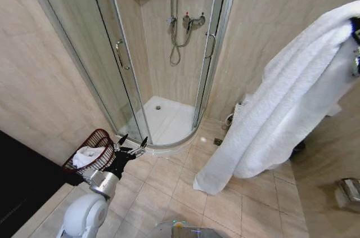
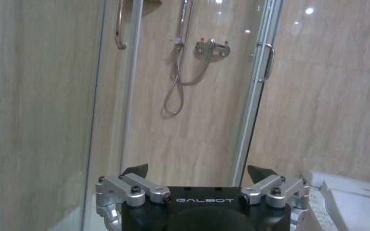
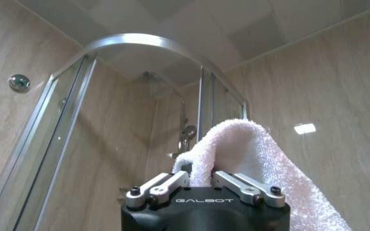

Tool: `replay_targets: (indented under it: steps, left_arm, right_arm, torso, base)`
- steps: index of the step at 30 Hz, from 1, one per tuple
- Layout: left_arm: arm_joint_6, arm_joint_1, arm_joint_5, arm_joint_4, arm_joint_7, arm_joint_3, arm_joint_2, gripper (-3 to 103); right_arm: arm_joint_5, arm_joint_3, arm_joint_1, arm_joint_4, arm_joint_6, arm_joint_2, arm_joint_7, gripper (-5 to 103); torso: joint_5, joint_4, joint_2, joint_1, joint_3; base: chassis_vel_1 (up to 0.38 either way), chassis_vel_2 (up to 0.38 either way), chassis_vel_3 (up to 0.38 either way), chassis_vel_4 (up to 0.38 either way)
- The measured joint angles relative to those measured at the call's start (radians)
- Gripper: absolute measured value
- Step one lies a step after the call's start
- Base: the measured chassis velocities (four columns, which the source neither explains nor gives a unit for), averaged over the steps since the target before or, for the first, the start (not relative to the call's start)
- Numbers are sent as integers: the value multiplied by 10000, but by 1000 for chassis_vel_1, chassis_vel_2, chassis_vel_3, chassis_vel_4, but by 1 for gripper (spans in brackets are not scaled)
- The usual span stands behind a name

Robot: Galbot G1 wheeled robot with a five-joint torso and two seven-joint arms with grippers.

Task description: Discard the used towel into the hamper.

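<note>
A large white towel [image 1: 281, 108] hangs from upper right down to the tiled floor in the head view. My right gripper [image 3: 201, 179] is shut on its top fold, and the towel [image 3: 249, 149] drapes over the fingers in the right wrist view. The hamper [image 1: 90, 143], a small reddish-brown wire basket, stands at the lower left against the wall with something white inside. My left gripper [image 1: 133, 141] hovers open just right of the hamper's rim, holding nothing. In the left wrist view it [image 2: 198, 171] points toward the shower.
A curved glass shower enclosure [image 1: 169, 52] with a white tray [image 1: 169, 120] fills the corner ahead. A dark doorway opens at the lower left edge. A floor drain [image 1: 218, 142] sits near the towel's hem. Open tiled floor [image 1: 169, 187] lies between hamper and towel.
</note>
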Motion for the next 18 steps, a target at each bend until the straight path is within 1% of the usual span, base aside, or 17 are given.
replay_targets:
  steps: [1, 4, 5, 9, 10, 18]
  left_arm:
    - [0, 0, 0, 0, 0, 0, 0, 100]
    - [0, 0, 0, 0, 0, 0, 0, 100]
    - [0, 0, 0, 0, 0, 0, 0, 100]
    - [0, 0, 0, 0, 0, 0, 0, 100]
    - [0, 0, 0, 0, 0, 0, 0, 100]
    - [0, 0, 0, 0, 0, 0, 0, 100]
  right_arm:
    - [0, 0, 0, 0, 0, 0, 0, 3]
    - [23, 23, 9, 1, 0, -37, -2, 3]
    - [23, 23, 9, 1, 0, -37, -2, 3]
    - [27, 20, 13, 12, 0, -28, -8, 3]
    - [27, 20, 13, 12, 0, -28, -8, 3]
    - [21, -13, 5, 29, 0, -2, -14, 3]
  torso:
    - [0, 0, 0, 0, 0]
    - [-1, 0, 223, 98, 122]
    - [-1, 0, 223, 98, 122]
    - [0, 0, 480, 216, 265]
    - [0, 0, 480, 216, 265]
    - [-1, 0, 916, 411, 503]
  base:
    - [0, 0, 0, 0]
    - [0, 0, 0, 0]
    - [0, 0, 0, 0]
    - [0, 0, 0, 0]
    - [0, 0, 0, 0]
    - [0, 0, 0, 0]
